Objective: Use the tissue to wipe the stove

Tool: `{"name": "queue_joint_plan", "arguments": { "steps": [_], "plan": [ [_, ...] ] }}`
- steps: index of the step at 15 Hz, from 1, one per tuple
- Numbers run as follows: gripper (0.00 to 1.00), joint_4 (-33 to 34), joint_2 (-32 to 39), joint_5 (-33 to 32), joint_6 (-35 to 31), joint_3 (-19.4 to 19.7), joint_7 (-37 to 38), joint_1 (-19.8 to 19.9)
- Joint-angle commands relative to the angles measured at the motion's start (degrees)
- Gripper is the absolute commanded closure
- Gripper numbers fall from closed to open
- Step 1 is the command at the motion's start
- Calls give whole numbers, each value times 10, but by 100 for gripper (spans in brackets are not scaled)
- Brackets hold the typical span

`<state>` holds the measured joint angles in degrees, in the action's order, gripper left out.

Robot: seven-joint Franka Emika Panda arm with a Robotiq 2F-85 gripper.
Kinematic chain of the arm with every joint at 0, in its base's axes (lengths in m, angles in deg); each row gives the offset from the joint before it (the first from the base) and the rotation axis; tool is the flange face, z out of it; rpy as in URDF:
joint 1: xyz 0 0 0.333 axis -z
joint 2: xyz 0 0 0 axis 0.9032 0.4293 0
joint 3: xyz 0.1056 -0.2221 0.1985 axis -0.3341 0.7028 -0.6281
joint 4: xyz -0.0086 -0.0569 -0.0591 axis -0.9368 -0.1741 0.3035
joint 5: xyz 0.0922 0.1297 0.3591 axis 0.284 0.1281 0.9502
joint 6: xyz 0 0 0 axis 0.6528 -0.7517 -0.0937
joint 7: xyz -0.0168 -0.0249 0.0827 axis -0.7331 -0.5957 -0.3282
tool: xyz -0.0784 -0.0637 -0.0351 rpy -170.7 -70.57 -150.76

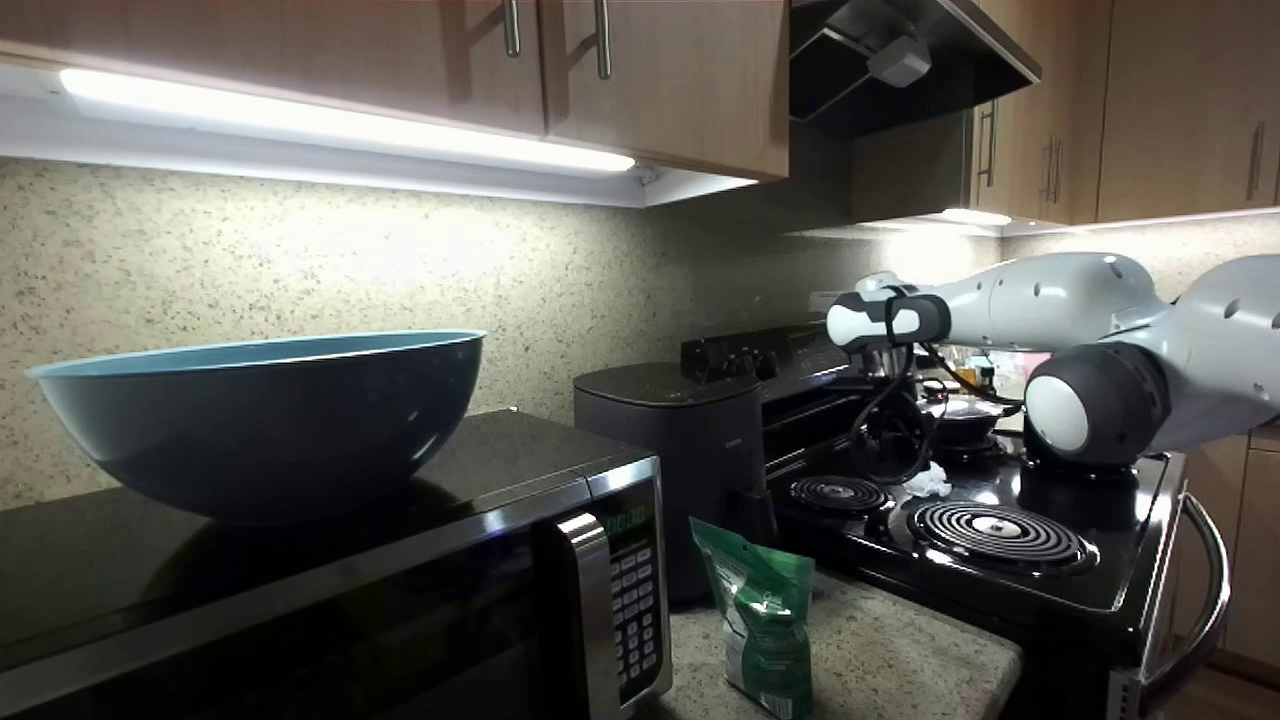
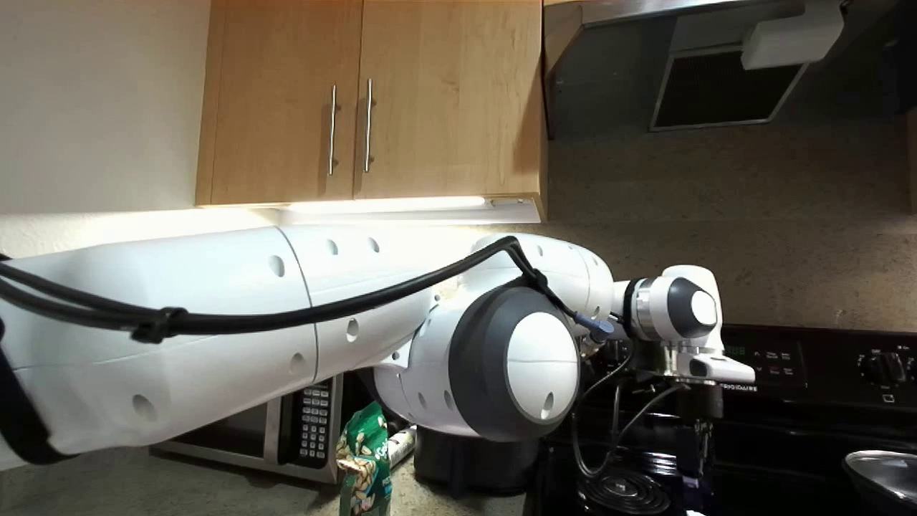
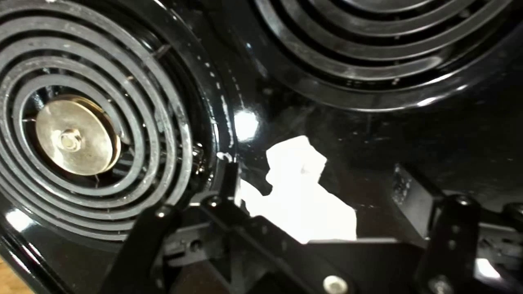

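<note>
The stove is a glossy black range with spiral coil burners (image 1: pixel 1080 520). Its top fills the wrist view (image 3: pixel 457 139), and its back panel shows in an exterior view (image 2: pixel 824 380). A crumpled white tissue (image 1: pixel 930 481) lies on the stove top between burners. In the wrist view the tissue (image 3: pixel 306 204) is overexposed, and its near part is hidden behind the gripper. My gripper (image 3: pixel 322 190) is open, with its fingers wide apart and the tissue between them, closer to the left finger. Whether that finger touches it I cannot tell. The gripper (image 2: pixel 698 451) points down over the stove.
A black appliance (image 1: pixel 670 480) stands beside the stove. A green bag (image 1: pixel 765 620) stands on the counter before it. A microwave (image 1: pixel 630 590) carries a large blue bowl (image 1: pixel 280 430). A pan (image 2: pixel 888 473) sits on the stove. A range hood (image 1: pixel 900 60) hangs above.
</note>
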<state>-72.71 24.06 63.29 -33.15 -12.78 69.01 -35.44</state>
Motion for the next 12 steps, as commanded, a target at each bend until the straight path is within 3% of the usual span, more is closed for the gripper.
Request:
{"name": "queue_joint_plan", "arguments": {
  "steps": [1,12],
  "plan": [
    [0,-2,-34,-7,-27,-12,-14,-3],
    [0,-22,-44,-7,-31,-14,-1,-7]
  ]
}}
